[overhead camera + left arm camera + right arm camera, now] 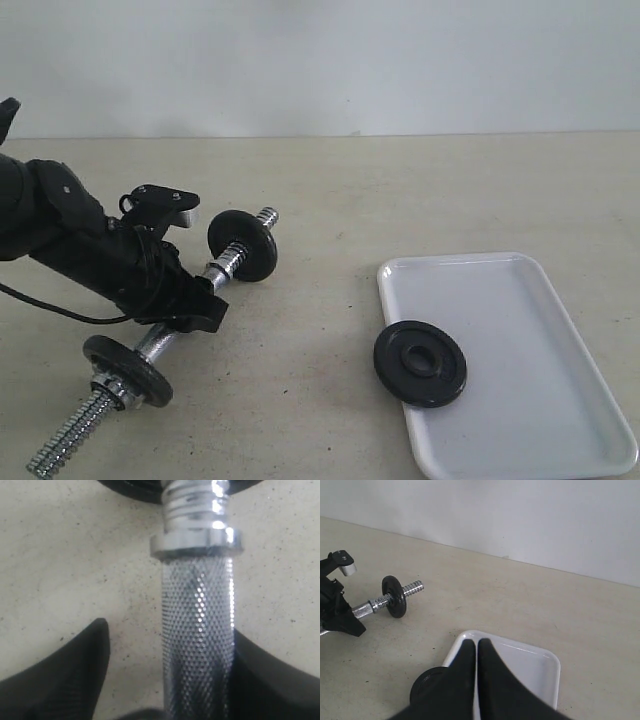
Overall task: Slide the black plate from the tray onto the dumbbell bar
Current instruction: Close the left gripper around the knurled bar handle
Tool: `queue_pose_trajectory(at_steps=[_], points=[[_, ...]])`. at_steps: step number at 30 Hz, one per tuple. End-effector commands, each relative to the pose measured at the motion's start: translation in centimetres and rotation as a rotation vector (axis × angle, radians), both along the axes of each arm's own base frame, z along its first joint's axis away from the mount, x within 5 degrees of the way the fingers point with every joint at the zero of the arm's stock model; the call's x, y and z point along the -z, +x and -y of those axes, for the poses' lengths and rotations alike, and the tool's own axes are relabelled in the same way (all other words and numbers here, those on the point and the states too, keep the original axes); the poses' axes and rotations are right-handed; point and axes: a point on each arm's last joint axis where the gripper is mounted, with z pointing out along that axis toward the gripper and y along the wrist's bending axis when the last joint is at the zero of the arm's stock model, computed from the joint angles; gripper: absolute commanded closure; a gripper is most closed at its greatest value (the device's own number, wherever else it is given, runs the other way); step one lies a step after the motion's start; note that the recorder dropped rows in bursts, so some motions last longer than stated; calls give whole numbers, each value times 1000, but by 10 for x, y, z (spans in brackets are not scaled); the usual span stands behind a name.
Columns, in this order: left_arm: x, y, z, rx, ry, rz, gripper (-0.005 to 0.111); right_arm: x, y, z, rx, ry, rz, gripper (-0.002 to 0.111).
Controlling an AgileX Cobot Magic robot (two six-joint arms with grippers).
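Blk plate (420, 363) lies flat-ish w/ centre hole up, straddling the left long rim of the tray (520, 330): part inside the tray, part hanging over the tabletop (320, 200). Rest of the white tray is bare glossy surface, lying to the right in ext view. Right gripper (476, 642) not in ext view; in its wrist cam the fingers (492, 680) are pressed together w/ only a thin slit, holding nothing, tips held high, away from the tray and the plate. It touches neither. Open tabletop lies between tray and dumbbell bar (225, 262), which lies diagonally, well apart on the left of ext view. The bar already carries two blk discs: far disc (243, 245) stands on edge near the end pointing toward the tray side, w/ a short threaded stub (268, 214) sticking out past it. Near disc (127, 370) sits toward the other end w/ a silver nut (110, 388) against it, then a long threaded end (62, 443) beyond. Left gripper (170, 630) straddles the knurled mid section between the discs, jaws spread. One finger (270, 680) is against the bar, the other has a visible gap to it, so not clamped. A chrome collar (197, 542) sits just ahead of the fingers. Left arm body covers part of the bar in ext view. Plain pale wall (320, 60) behind.
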Motion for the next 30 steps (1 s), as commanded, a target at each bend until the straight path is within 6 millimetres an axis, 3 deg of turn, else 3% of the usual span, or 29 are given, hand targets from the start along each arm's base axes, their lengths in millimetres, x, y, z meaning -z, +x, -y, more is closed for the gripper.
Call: queue_pose_trajectory(at_steps=[1,5,8,15,30], points=[[5,2,2,-1,6,-1,52,-1,0,0,-3,-10,12,109],[5,2,2,-5,8,8,52,-2,0,0,-4,-15,16,109],[5,2,2,-6,8,8,59,-2,0,0,-3,-15,17,109],[6,1,2,6,7,-7,102,-2,0,0,-4,-17,17,109],[6,1,2,6,7,-7,102,-2,0,0,-5,-19,18,109]])
